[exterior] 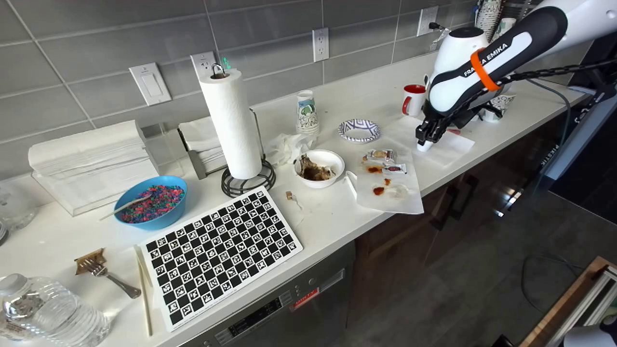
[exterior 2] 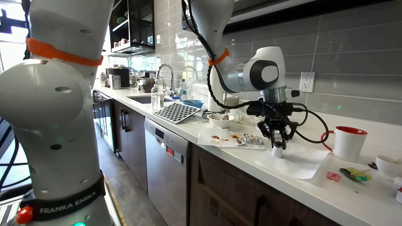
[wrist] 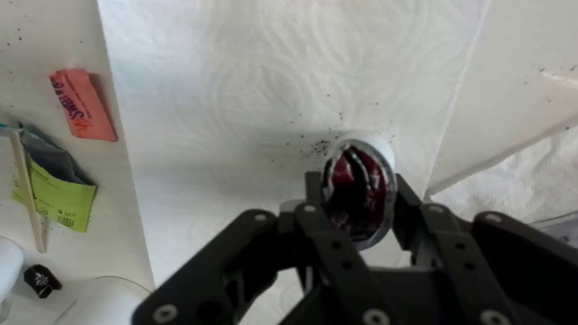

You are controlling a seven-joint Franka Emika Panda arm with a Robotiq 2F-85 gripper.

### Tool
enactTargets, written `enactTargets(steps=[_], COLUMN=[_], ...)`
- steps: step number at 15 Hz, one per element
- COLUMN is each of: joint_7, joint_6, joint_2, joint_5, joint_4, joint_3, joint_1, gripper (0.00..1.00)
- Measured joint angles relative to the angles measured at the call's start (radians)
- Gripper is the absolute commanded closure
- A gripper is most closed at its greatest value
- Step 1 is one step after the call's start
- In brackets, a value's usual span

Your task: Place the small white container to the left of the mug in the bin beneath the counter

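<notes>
Gripper [wrist: 356, 180] clamped on the small white container [exterior 2: 277, 152], fingers [wrist: 313, 185] up against both sides in the wrist view; how firmly, can't tell. Container is right of centre there, squarely between the fingers, which reach in from the bottom of the frame. Key relation: it's right at the fingertips, no sideways gap to fix. Oval top, dark red with silvery rim, runs long way up-down in frame; pinch goes across the short way. Lid or inside, can't tell.

In an exterior view it stands about upright, right of centre, over a white paper sheet [exterior 2: 301, 166]; touching or just clear, can't tell. Mug [exterior 2: 349, 146], red inside, red handle, is near the right edge there, apart from the fingers, so "left of the mug" fits. Stained paper [exterior 2: 209, 135] lies near the middle of the frame, pink packet [exterior 2: 333, 176] and green wrapper [exterior 2: 355, 173] lower right, all on the bench [exterior 2: 361, 204].

Cabinet [exterior 2: 232, 201] with bin symbol [exterior 2: 214, 207] sits lower middle, under the bench edge, down and left of the container. Bin itself not visible. Only one arm [exterior 2: 245, 75], so no choice of hand. My read: grasp about done, placing not yet; next looks like a straight lift, then out past the front edge and down toward lower middle. If unsealed, tilting may spill the contents; squeezing harder could crumple the container.
</notes>
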Motion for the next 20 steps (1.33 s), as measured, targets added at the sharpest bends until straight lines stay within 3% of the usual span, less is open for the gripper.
enactTargets(steps=[1, 11, 14, 20], joint_7=[0.000, 0.005, 0.006, -0.036], joint_6=[0.000, 0.000, -0.001, -0.032], joint_2=[0.000, -0.036, -0.136, -0.452], joint_5=[0.000, -0.017, -0.051, -0.042], joint_4=[0.002, 0.012, -0.036, -0.278], joint_3=[0.000, -0.009, -0.007, 0.000], joint_1=[-0.001, -0.006, -0.001, 0.010], gripper=[0.98, 0.95, 0.95, 0.95])
